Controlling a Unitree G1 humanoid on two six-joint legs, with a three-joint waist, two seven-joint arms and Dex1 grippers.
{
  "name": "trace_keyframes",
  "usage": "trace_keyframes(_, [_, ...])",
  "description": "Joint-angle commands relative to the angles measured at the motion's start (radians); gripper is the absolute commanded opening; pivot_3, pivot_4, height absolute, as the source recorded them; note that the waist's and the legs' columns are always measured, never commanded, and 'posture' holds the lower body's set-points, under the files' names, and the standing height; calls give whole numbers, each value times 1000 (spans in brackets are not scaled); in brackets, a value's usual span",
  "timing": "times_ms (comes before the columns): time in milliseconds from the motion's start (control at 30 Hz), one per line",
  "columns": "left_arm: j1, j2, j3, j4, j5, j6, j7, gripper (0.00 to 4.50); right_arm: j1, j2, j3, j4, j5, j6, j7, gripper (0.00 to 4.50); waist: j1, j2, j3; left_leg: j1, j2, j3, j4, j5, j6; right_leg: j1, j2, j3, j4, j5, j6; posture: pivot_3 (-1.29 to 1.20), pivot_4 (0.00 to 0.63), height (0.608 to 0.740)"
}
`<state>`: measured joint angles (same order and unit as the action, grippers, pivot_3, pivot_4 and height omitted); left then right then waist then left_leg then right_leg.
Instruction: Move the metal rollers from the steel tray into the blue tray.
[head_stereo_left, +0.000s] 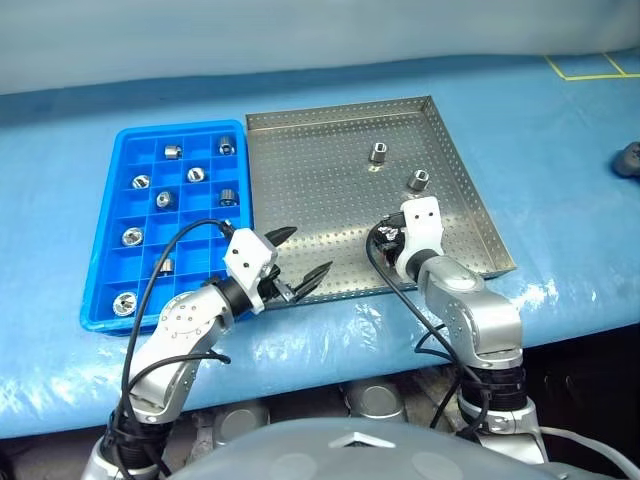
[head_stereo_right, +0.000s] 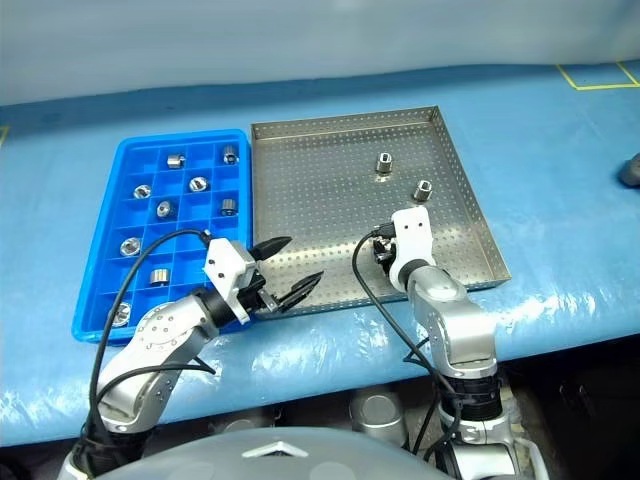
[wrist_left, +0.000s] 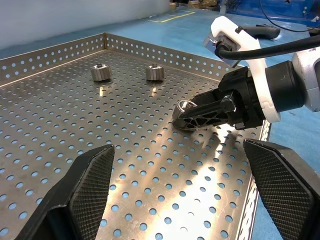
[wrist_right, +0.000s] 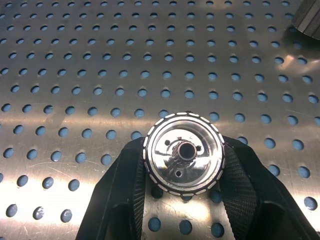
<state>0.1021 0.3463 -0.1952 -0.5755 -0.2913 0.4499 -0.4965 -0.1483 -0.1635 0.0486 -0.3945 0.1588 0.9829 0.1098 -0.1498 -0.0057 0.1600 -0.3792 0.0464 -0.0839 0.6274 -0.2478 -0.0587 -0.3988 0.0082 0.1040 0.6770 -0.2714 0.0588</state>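
Steel tray (head_stereo_left: 300, 180), right fingers (wrist_right: 240, 190) pinching a metal roller (wrist_right: 183, 152) on its floor, left fingers (head_stereo_left: 318, 272) spread wide.

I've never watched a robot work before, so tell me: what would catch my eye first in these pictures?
Probably the right gripper, its two black fingers closed around a shiny metal roller on the dotted floor of the steel tray. Two more rollers stand further back in that tray. Just to its left sits the bright blue tray with several rollers already in its compartments, and the left gripper hangs open at the steel tray's near edge.
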Motion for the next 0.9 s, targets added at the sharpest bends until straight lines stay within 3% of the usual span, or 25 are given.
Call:
trace_keyframes(33, [5, -41, 78, -75, -18, -31, 71, 4500, -89, 12, 46, -19, -4, -34, 16, 1706, 6, 0, 0, 0, 0, 0, 0, 0, 0, 0, 0, 0, 0, 0, 0, -41, 150, 740])
trace_keyframes(400, [99, -111, 287, -187, 28, -23, 286, 4500, -418, 161, 211, 248, 2, -190, 128, 1706, 78, 0, 0, 0, 0, -1, -2, 0, 1, 0, 0, -1, -1, 3, -4, 147, 150, 740])
trace_keyframes(633, [267, -154, 395, -292, 49, -39, 376, 4500, -514, 245, 289, 424, -14, -291, 200, 1706, 145, 0, 0, -1, 0, -1, -3, 0, 0, -1, -2, -3, -2, 2, -5, 279, 150, 740])
trace_keyframes(900, [417, -223, 396, -351, 87, -84, 425, 4500, -562, 301, 330, 602, -35, -378, 278, 1706, 214, 0, 0, -1, 0, -4, -3, 0, 0, -1, -1, -6, -1, 0, -7, 392, 150, 740])
